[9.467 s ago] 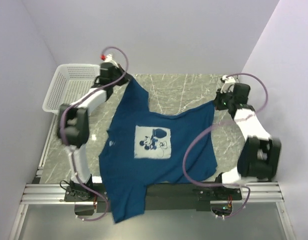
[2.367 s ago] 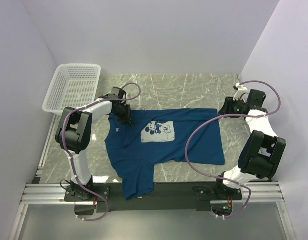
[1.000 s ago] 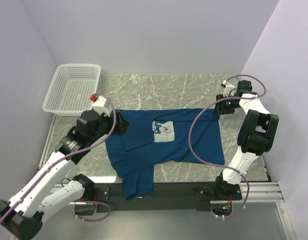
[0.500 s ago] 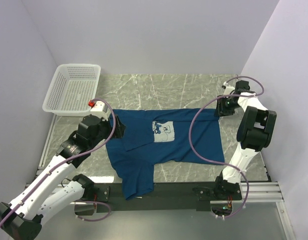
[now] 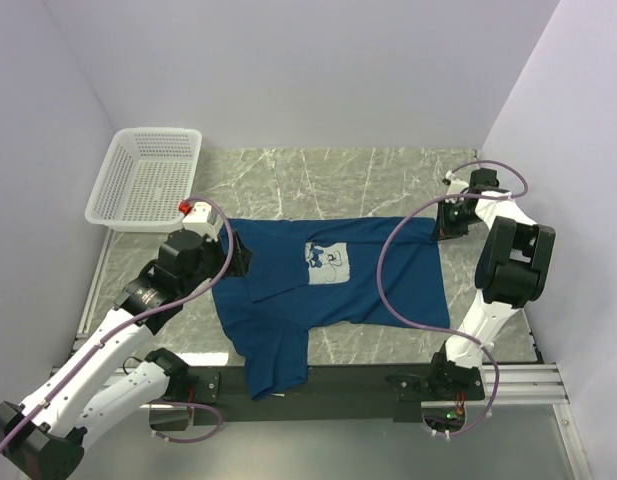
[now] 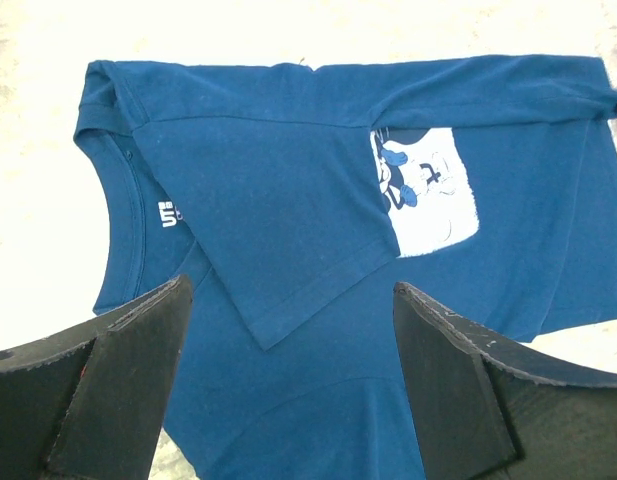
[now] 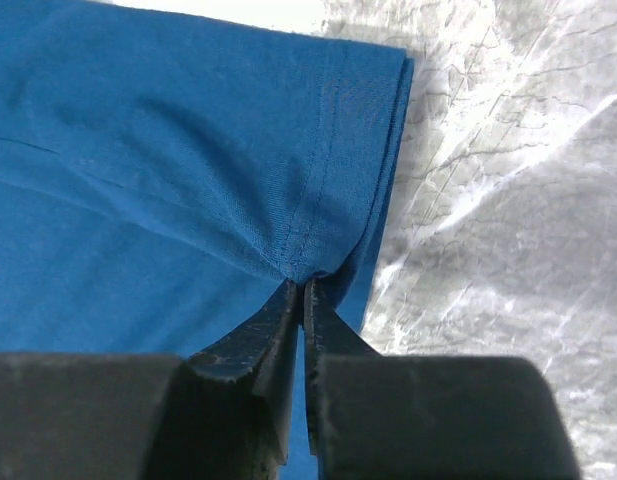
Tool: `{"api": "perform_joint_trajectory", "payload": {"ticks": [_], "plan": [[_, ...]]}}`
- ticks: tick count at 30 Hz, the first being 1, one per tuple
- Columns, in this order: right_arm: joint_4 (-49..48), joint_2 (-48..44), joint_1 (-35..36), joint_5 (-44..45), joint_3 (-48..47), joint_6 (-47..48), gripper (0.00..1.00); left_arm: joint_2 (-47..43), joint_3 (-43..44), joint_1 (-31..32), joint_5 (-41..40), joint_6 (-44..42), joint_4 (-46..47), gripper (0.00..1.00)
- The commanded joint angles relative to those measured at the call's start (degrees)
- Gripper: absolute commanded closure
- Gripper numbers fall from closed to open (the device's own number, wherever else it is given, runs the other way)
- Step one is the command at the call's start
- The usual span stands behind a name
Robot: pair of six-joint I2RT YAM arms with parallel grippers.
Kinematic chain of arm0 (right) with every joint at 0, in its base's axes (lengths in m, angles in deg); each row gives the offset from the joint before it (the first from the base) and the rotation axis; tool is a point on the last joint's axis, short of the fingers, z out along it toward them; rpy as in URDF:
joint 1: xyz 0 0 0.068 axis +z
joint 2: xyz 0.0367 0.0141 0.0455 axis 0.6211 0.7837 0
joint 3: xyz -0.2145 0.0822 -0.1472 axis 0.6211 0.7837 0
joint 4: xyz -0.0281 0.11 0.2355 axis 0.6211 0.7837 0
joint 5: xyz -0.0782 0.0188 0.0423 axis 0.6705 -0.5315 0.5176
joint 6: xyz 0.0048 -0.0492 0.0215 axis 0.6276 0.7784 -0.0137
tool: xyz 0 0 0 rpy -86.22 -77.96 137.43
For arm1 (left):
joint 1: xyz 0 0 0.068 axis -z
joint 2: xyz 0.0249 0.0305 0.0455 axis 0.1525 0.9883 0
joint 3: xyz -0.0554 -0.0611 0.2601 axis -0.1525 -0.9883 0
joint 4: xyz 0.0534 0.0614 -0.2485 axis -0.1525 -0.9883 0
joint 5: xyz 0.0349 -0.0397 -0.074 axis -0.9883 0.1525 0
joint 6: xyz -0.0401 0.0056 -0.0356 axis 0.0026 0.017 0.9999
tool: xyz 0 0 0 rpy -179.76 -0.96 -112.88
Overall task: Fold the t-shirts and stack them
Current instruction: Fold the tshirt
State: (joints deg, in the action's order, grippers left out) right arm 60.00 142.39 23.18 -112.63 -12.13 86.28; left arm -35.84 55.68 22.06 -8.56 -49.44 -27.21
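One dark navy t-shirt [image 5: 328, 285] lies on the marble table, its far side folded over so a sleeve covers part of the pale print [image 5: 326, 258]. In the left wrist view the t-shirt [image 6: 288, 200] shows its neck label [image 6: 168, 213] and the folded sleeve. My left gripper [image 6: 288, 290] hovers open above the collar end, nothing between its fingers [image 6: 128, 370]. My right gripper [image 7: 303, 285] is shut on the hem fold of the t-shirt [image 7: 188, 150] at its far right corner; in the top view that gripper [image 5: 443, 222] sits at the corner.
A white mesh basket [image 5: 148, 175] stands at the back left of the marble table [image 5: 358, 180]. One sleeve of the shirt hangs over the near edge by the metal rail [image 5: 318, 385]. Purple cables loop from both arms.
My right gripper has closed on the shirt's far right hem corner. The left arm has moved well toward the near edge and up a little, now raised over the collar end with its jaws wide.
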Motion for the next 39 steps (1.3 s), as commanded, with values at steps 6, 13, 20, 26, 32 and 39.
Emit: {"api": "perform_joint_trajectory", "payload": {"ticks": [6,13,20,26,32,39], "plan": [[-2.92,-7.06,0.28,0.61,3.56,1.34,0.93,1.01,0.54,-0.15,0.63,0.44,1.82,0.13],[-3.62,-8.73,-0.77,2.54,6.2,3.36,0.89,1.01,0.37,-0.16,0.89,0.61,1.82,0.13],[-4.58,-9.17,-1.48,4.21,9.01,4.6,0.64,1.19,0.36,-0.15,0.89,0.61,1.82,0.13],[-7.22,-12.15,-2.7,8.34,10.6,3.81,0.45,1.45,0.1,-0.07,1.33,0.96,1.91,0.13],[3.43,-22.6,-2.71,-7.17,14.2,21.51,0.44,5.22,-0.34,-0.16,7.04,13.07,-2.74,0.14],[21.61,-42.17,4.31,-17.41,30.87,71.56,0.28,6.73,-5.69,-0.07,11.97,37.5,-15.04,0.14]]}}
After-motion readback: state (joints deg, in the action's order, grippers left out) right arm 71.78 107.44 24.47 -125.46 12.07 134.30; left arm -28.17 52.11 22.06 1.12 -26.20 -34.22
